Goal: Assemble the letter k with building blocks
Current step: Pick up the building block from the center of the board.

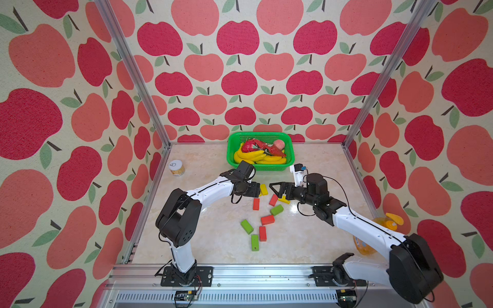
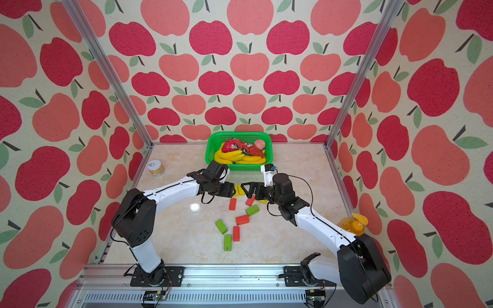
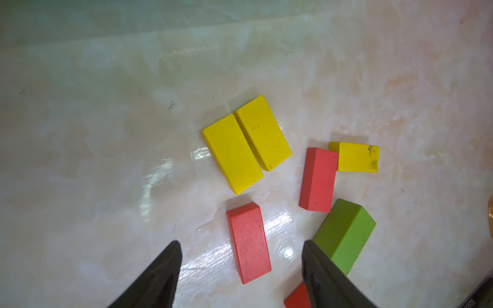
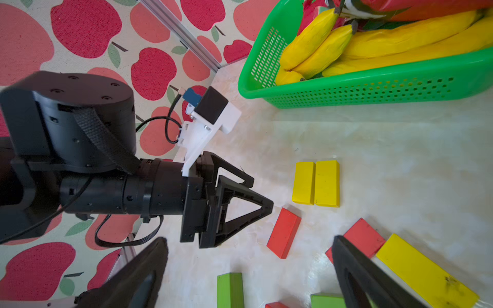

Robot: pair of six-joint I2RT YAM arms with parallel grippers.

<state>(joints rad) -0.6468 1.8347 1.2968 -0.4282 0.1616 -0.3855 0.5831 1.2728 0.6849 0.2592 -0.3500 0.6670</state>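
Note:
Building blocks lie scattered mid-table. Two yellow ones (image 3: 262,132) (image 3: 232,153) lie side by side, also in the right wrist view (image 4: 314,184). Around them lie red blocks (image 1: 256,204) (image 1: 273,200) (image 1: 267,220), green blocks (image 1: 277,210) (image 1: 247,226) (image 1: 254,242) and a third yellow one (image 3: 354,157). My left gripper (image 1: 258,189) (image 3: 241,242) is open just left of the yellow pair; a red block (image 3: 248,256) lies on the table between its fingers, unheld. My right gripper (image 1: 274,188) (image 4: 249,238) faces it from the right, open and empty.
A green basket (image 1: 266,167) with toy bananas and red items stands at the back, just behind both grippers. A small jar (image 1: 177,168) sits at the back left. An orange bottle (image 1: 384,226) stands at the right edge, partly behind the right arm.

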